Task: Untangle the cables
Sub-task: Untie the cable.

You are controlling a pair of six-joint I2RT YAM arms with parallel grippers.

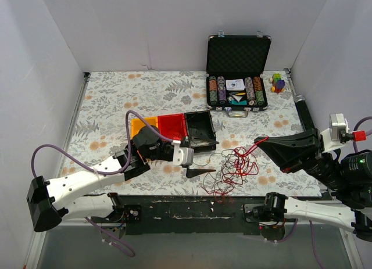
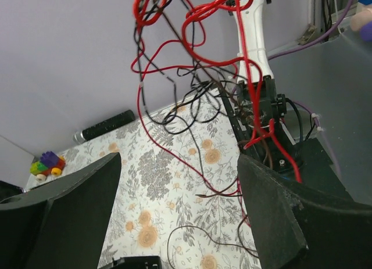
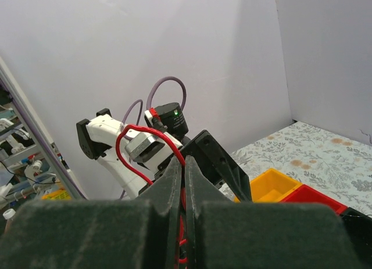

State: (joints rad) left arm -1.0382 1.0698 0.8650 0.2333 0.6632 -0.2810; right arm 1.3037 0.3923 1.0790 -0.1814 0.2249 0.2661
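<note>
Cables (image 1: 232, 167): one loose knot hanging from the right gripper above the floral cloth (image 1: 116, 89), lower centre-right of the top view, close to the near table edge, between the two grippers.
- Appearance: hair-thin strands. Bright to dark red loops dominate the right half. Black strands trail left toward the left gripper. Loops overlap many times, and single ends cannot be traced.
- One red strand rises from the knot up and right to the right gripper's tip.

Left gripper (image 1: 203, 158): just left of the knot, fingers spread wide.
- Left wrist view: the two dark fingers (image 2: 87, 187) sit at the lower corners, with a broad gap at the left gripper (image 2: 180, 164).
- The cables (image 2: 174, 71) fill the upper centre beyond that gap, red and black crossing, with a brownish end lower down.
- Whether any strand touches a finger, cannot tell.

Right gripper (image 1: 261, 143): right of the knot, fingers pressed together.
- Right wrist view: the right gripper (image 3: 182, 164) pinches a red strand, visible in the slit.
- A red loop of the cables (image 3: 145, 128) arches up and left from the tip.

Further back:
- Three bins (image 1: 172, 126) in a row at centre: orange, red, black.
- An open black case (image 1: 238, 54) of poker chips at upper right.
- Coloured toy blocks (image 1: 278, 82) just right of the case.
</note>
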